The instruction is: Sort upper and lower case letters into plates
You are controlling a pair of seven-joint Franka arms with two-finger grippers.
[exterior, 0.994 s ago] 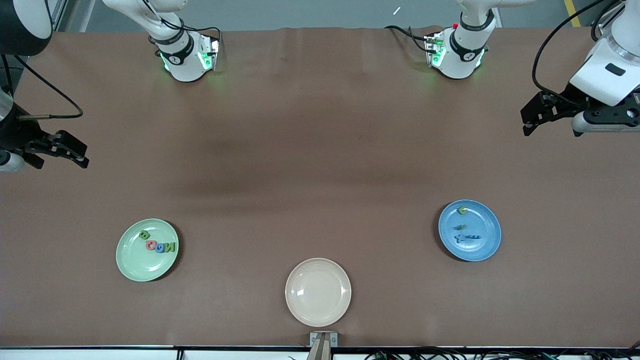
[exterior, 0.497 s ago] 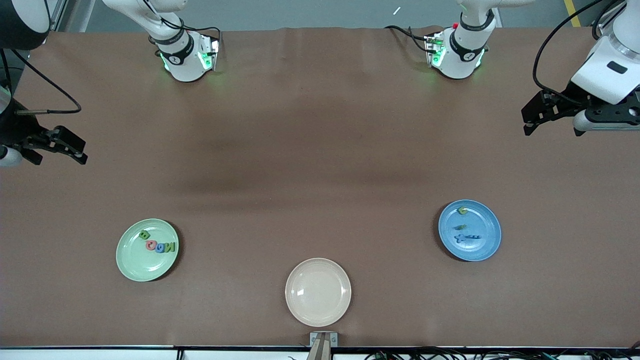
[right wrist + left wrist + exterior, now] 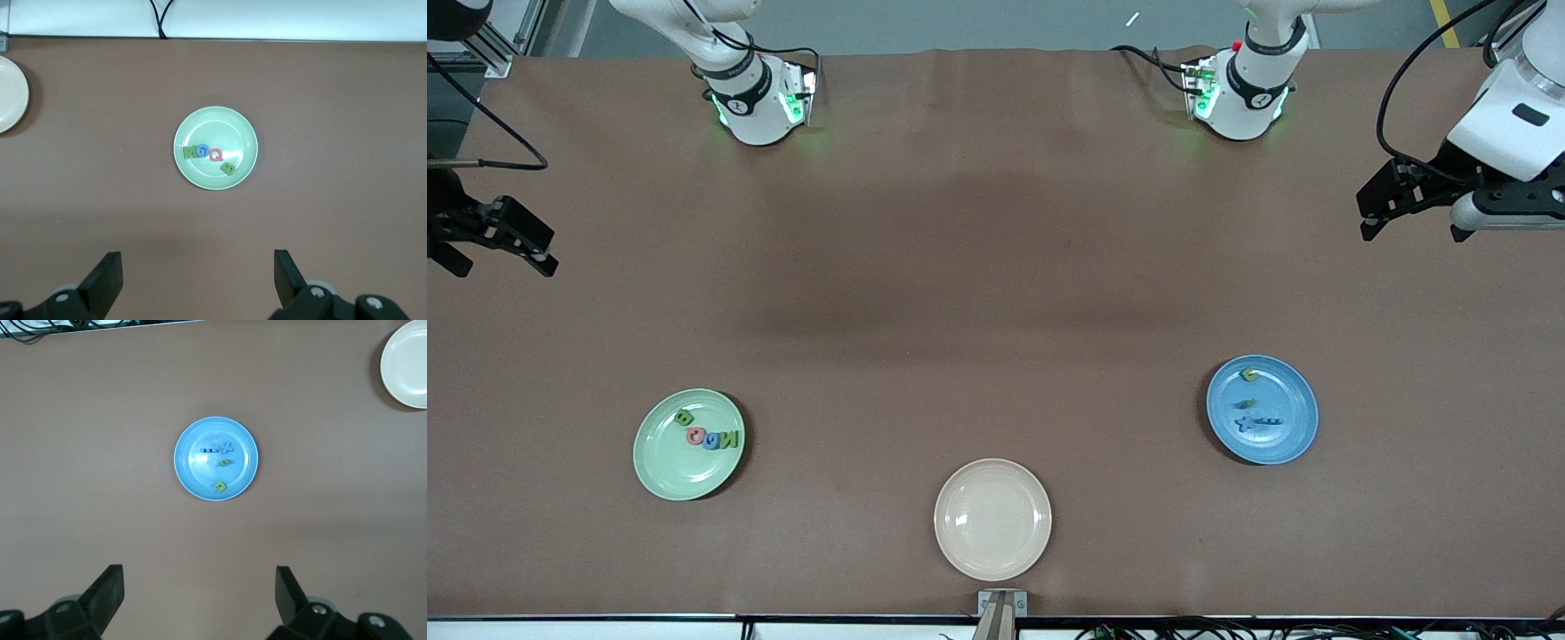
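- A wide brown table [image 3: 996,267] fills the front view, with both arm bases along its top edge and three plates set toward the camera side
- The green plate [image 3: 689,444] sits toward the right arm's end; four letters lie on it in a loose cluster: a green B [image 3: 685,416], a pink one [image 3: 695,436], a blue one [image 3: 711,439] and a green N [image 3: 729,438]
- The blue plate [image 3: 1262,409] sits toward the left arm's end; on it lie a green piece [image 3: 1249,374], another small green piece [image 3: 1246,404] and blue pieces [image 3: 1257,421] that blend into the plate
- The cream plate [image 3: 992,519] lies between the two, nearest the camera, with nothing on it
- No letters show on the bare table, so the sorting looks finished or nearly so
- Risk: little remains to go wrong; the blue pieces are hard to tell from their plate, so a miscount or a wrongly sorted letter could go unnoticed
- Risk: a low sweep of either arm across a plate would scatter the small pieces
- The left gripper [image 3: 1371,209] hangs over bare table at the left arm's end, fingers spread wide and holding nothing
- The right gripper [image 3: 503,253] hangs over the table edge at the right arm's end, fingers likewise wide apart and empty, touching nothing
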